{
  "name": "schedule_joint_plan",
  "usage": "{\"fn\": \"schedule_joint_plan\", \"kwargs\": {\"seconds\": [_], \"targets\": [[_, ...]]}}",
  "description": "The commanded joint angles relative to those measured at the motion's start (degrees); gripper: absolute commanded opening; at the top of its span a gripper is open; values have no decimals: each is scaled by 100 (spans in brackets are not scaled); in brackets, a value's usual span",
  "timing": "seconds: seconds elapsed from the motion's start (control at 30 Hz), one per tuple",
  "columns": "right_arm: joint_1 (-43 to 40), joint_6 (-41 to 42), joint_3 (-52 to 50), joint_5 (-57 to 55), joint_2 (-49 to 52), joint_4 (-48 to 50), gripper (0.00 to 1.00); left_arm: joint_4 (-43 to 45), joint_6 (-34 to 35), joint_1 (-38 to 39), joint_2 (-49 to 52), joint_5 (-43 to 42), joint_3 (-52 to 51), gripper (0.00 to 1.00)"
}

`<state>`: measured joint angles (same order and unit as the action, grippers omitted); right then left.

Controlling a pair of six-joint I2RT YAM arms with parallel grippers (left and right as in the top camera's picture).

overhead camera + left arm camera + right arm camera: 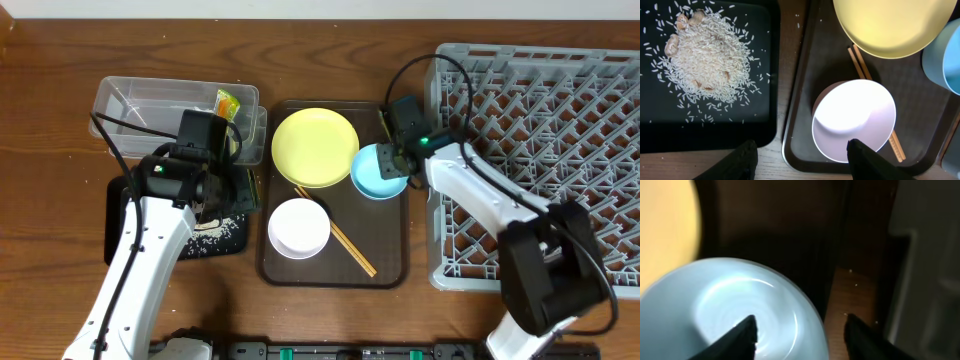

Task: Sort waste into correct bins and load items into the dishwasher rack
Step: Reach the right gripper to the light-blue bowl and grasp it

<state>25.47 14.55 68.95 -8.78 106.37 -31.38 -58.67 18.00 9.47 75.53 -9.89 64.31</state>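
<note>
Under the open right hand, a glossy round light blue bowl; left hand open too.

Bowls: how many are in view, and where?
2. The light blue bowl is on the brown tray's right side; the white bowl is at its near-left corner. None seems hidden.
</note>
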Motion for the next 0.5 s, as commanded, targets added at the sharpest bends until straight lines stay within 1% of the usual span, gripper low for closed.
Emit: {"fn": "schedule_joint_plan", "kwargs": {"seconds": [0.0, 0.07, 0.3, 0.47], "targets": [[22, 118, 63, -129, 144, 13, 45, -17, -17, -13, -28, 98, -33, 60], [22, 131, 63, -129, 155, 11, 31, -17, -17, -13, -28, 98, -33, 60], [20, 131, 72, -131, 109, -28, 2, 11, -17, -13, -28, 98, -33, 61], [-79, 129, 85, -131, -186, -35, 1, 44, -17, -13, -28, 96, -33, 61]]}}
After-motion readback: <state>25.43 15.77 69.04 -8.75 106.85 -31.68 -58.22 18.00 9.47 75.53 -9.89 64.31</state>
